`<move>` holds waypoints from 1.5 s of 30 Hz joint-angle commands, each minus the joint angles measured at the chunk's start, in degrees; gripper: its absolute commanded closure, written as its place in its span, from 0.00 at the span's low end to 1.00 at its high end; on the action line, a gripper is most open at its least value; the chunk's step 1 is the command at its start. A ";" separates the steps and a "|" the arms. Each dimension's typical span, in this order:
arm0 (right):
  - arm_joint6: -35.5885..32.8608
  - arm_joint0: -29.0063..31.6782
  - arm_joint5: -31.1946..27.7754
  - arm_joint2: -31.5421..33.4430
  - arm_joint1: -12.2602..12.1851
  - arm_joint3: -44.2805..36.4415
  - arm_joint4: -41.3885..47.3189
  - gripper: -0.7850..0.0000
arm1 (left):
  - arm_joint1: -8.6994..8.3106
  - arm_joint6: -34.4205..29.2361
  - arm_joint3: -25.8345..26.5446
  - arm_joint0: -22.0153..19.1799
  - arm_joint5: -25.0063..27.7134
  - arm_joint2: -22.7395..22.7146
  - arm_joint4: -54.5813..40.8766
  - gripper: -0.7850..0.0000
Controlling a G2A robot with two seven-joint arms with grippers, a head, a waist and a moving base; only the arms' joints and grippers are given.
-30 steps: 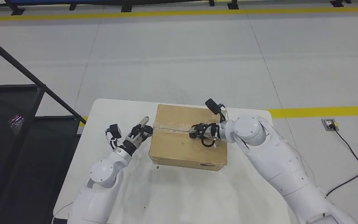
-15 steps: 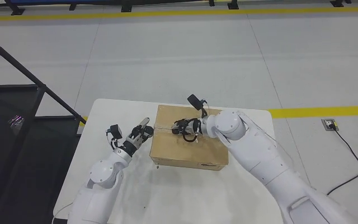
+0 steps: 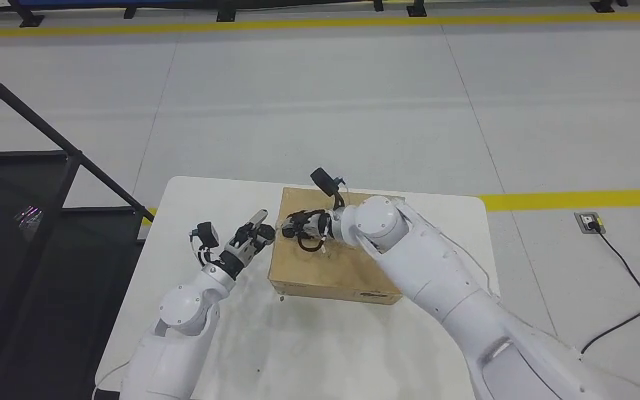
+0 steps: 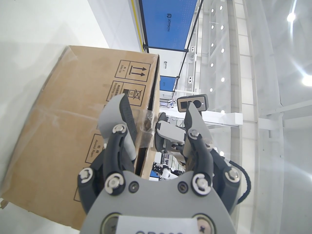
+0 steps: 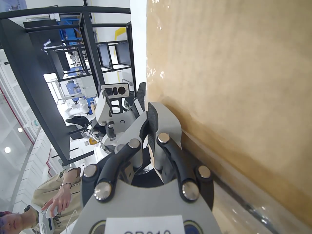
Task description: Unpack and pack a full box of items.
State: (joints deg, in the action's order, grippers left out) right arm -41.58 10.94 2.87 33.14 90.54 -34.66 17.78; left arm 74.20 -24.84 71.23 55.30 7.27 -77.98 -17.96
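White counter (image 3: 200, 205) carries our box (image 3: 340, 270); left gripper (image 3: 258, 228), fingers apart, sits beside its taped end; right gripper (image 3: 290, 228), fingers together, lies on the closed brown top.

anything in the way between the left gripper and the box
Nothing visible does. The open left gripper is right at the end face of the box, by the tape strip folded over its edge. The right gripper is over the box top just beyond, not between them.
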 commanded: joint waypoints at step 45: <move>-13.83 5.89 3.75 14.70 -10.65 -11.40 -17.36 1.00 | 0.15 0.04 -1.00 -0.52 0.13 1.09 -0.04 0.40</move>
State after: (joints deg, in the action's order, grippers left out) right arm -55.33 15.90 6.05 46.77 80.60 -44.21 1.14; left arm 74.34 -24.81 70.26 54.81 7.39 -76.92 -17.99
